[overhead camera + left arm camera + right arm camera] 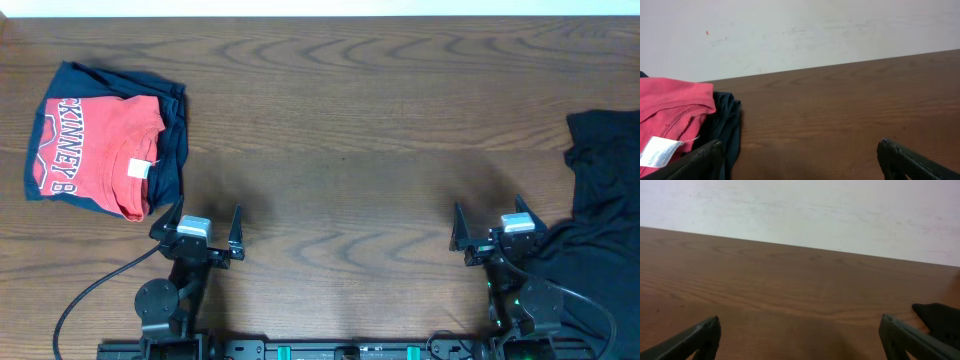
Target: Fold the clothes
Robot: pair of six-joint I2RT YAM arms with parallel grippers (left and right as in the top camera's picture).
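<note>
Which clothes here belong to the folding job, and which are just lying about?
For the job: black shirt, unfolded heap, far right.
Just lying about: red T-shirt, folded, far left; navy garment, folded under it.

From my station, the brown wooden surface [350,120] shows clear grain under a smooth, low-sheen finish. The plain black short-sleeved cloth shirt [600,200] looks soft and matt, rumpled into loose creases. The red cloth T-shirt with white block letters [95,150] is matt too, its print flat, and its edge looks slightly fuzzy in the left wrist view. Its small white label [139,168] could be thin fabric or paper; I cannot tell which. The navy-blue folded cloth garment [172,140] looks dull and soft. The left end effector [208,212] and right end effector [488,206] have dark, matt, plastic-looking fingers with pale, metal-looking blocks behind them. The pale wall [815,30] is matt and faintly scuffed.
</note>
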